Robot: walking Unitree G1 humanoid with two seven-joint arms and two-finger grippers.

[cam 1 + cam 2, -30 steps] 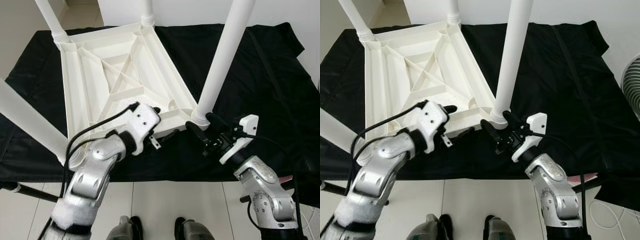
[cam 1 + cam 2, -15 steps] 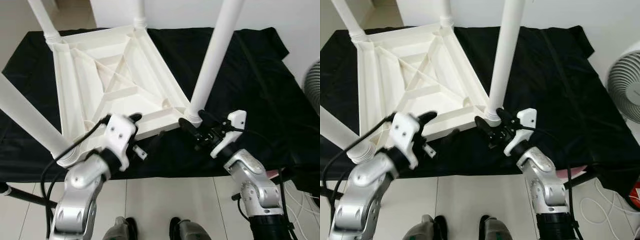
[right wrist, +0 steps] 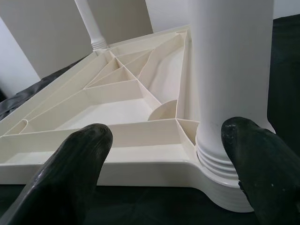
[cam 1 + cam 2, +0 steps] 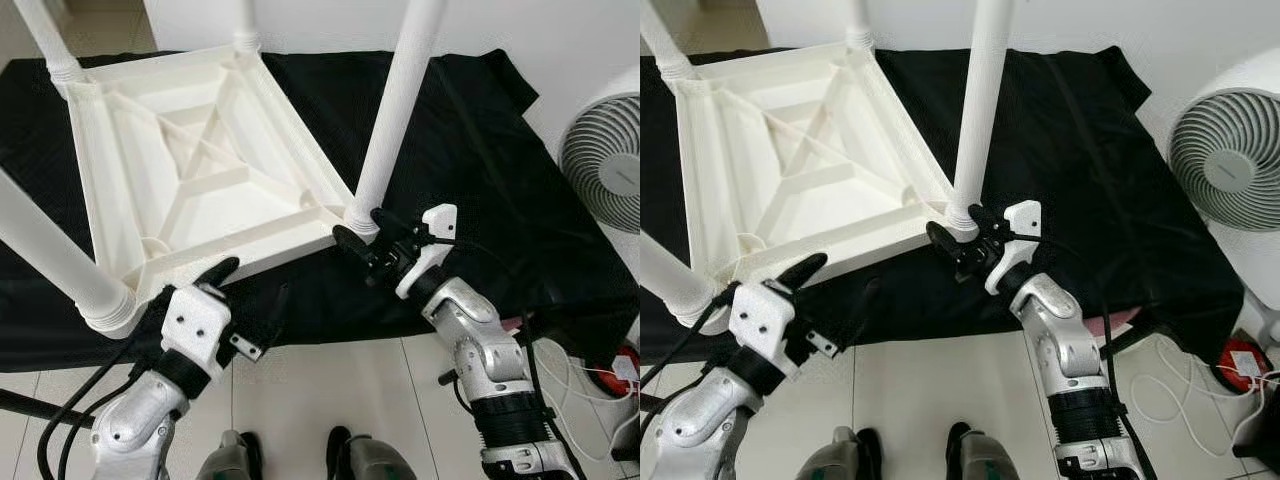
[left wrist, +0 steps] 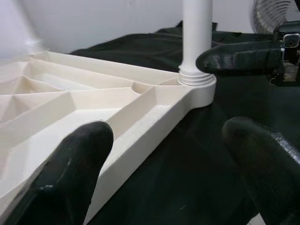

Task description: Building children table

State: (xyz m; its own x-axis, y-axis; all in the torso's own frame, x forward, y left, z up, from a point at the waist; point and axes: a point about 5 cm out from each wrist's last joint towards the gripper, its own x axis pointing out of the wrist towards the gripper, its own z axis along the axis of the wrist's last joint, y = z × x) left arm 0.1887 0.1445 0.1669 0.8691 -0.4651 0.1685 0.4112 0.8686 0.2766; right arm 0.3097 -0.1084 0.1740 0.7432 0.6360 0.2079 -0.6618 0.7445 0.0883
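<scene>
On black cloth (image 4: 480, 150), unmarked upturned white table (image 4: 190, 170).

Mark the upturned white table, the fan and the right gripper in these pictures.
upturned white table (image 4: 190, 190): left eye view, ribbed underside.
fan (image 4: 1230, 170): right eye view, grille.
right gripper (image 4: 357, 232): left eye view, between fingertips.

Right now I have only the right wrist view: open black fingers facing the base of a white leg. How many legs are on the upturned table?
Observer: Four. The table lies upside down with a leg at each corner. The right gripper is at the near-right leg.
Reviewer: Where is the left gripper?
Observer: The left gripper is open at the table's near rim, further along the same edge.
Reviewer: Anything off to the robot's right?
Observer: A white fan stands beyond the black cloth that lies under the table.
</scene>
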